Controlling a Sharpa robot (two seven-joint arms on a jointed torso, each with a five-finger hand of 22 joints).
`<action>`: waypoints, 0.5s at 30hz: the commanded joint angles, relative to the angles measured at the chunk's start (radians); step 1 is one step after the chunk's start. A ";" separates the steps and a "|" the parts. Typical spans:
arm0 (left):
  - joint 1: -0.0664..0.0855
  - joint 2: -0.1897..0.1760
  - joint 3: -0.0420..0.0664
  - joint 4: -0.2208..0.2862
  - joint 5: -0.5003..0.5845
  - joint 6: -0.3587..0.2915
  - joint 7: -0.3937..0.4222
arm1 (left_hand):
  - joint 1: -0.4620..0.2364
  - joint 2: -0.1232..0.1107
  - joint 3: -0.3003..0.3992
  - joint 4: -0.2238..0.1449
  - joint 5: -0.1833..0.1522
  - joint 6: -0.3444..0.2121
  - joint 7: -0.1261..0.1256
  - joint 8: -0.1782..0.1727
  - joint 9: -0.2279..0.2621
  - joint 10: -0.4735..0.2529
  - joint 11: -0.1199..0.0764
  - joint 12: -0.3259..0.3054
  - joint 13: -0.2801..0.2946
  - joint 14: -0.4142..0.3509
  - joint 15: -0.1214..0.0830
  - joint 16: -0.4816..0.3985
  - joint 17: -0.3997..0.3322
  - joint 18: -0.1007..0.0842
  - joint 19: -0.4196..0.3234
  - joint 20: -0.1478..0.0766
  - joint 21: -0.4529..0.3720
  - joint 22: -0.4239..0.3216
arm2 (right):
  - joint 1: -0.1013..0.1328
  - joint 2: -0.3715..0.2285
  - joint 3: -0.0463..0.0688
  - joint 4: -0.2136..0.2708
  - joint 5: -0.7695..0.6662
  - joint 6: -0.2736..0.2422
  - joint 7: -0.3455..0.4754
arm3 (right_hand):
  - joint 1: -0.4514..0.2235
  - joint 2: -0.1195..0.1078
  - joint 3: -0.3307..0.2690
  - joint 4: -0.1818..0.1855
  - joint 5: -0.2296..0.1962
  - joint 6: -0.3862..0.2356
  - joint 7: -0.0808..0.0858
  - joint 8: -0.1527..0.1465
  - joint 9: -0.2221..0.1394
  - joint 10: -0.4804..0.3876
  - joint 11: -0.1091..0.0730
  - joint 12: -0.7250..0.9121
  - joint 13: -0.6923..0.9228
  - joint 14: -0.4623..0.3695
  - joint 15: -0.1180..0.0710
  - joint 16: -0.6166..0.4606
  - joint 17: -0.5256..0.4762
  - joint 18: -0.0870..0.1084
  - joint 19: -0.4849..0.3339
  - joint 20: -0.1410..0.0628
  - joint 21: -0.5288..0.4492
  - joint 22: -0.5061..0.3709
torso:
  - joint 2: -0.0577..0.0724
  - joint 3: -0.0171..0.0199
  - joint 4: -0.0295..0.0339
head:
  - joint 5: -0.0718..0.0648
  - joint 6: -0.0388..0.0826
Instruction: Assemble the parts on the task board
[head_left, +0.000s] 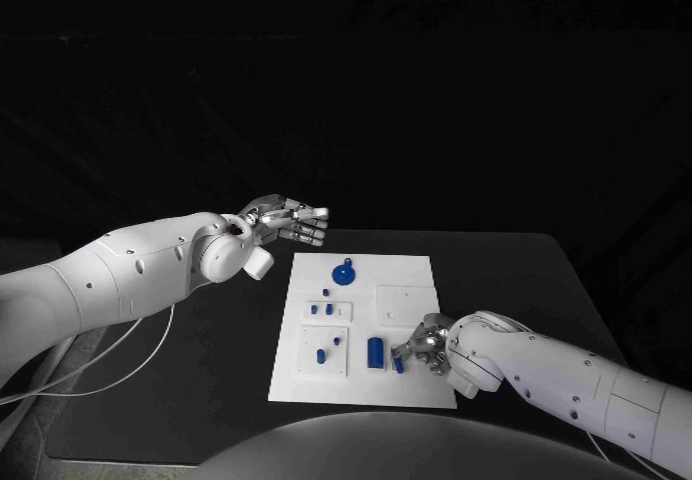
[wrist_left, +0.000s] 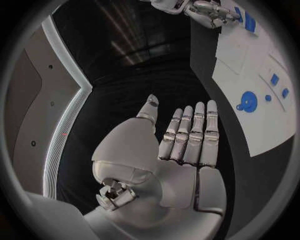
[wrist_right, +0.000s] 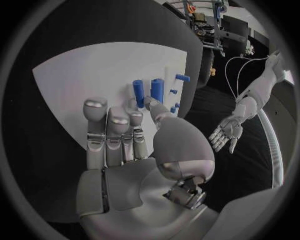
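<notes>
Right hand (head_left: 428, 345): low over board's near right part, fingers side by side and curled in wrist view, thumb tip beside a blue cylinder; holding the smaller blue cylinder between thumb and finger.
Board (head_left: 411, 275): white, mid-table, long axis running away from robot.
Cylinders: larger one (head_left: 375, 350) lying along board's long axis; smaller one (head_left: 398, 365) between right hand's thumb and finger.
Right wrist view: both cylinders (wrist_right: 156, 90) parallel, close together, at fingertips.
Round part (head_left: 343, 272): far end of board.
Left hand (head_left: 289, 222): raised off board's far left corner, fingers extended, empty.
Left wrist view: flat palm (wrist_left: 187, 145), fingers together; round part (wrist_left: 248, 101) beyond.
</notes>
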 joint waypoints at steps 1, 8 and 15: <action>0.000 0.001 0.000 0.002 -0.006 0.020 0.004 | -0.006 0.001 0.001 0.005 -0.002 -0.006 -0.001 -0.004 0.000 -0.007 -0.001 0.001 0.000 -0.008 -0.001 0.004 0.001 0.009 -0.007 -0.002 0.001 -0.001 | 0.000 0.005 0.000 0.001 -0.025 0.053 -0.007 | 0.012 0.006 -0.019 0.008 -0.024 -0.004 0.001 -0.003 0.010 -0.001 -0.001 -0.004 -0.002 0.002 -0.004 -0.006 0.000 -0.007 0.005 -0.007 -0.008 0.077 | 0.000 0.0001 -0.0004 | 0.001 0.000; 0.000 0.002 0.000 0.001 -0.007 0.021 0.004 | -0.006 0.002 0.001 0.005 -0.003 -0.006 -0.001 -0.004 0.000 -0.007 -0.001 0.001 0.000 -0.009 0.000 0.004 0.001 0.008 -0.007 -0.002 0.001 -0.001 | 0.000 0.009 0.000 -0.006 -0.071 0.059 -0.013 | 0.003 0.006 -0.038 0.028 -0.043 0.006 -0.003 -0.003 0.023 -0.001 -0.002 -0.006 -0.004 0.002 -0.005 -0.010 0.000 -0.008 0.005 -0.007 -0.015 0.076 | 0.001 0.0003 -0.0018 | -0.001 0.000; 0.000 0.003 0.000 -0.001 -0.007 0.021 0.004 | -0.006 0.002 0.001 0.005 -0.003 -0.006 -0.001 -0.004 0.000 -0.007 -0.001 0.001 0.000 -0.009 0.000 0.004 0.001 0.008 -0.007 -0.002 0.001 -0.001 | 0.000 0.015 0.000 -0.011 -0.080 0.052 -0.003 | -0.015 -0.001 -0.041 0.067 -0.054 0.021 -0.013 -0.002 0.081 0.001 -0.008 -0.005 -0.003 0.003 -0.009 -0.011 0.003 -0.012 0.007 -0.011 -0.019 0.077 | 0.000 0.0013 -0.0003 | -0.002 0.000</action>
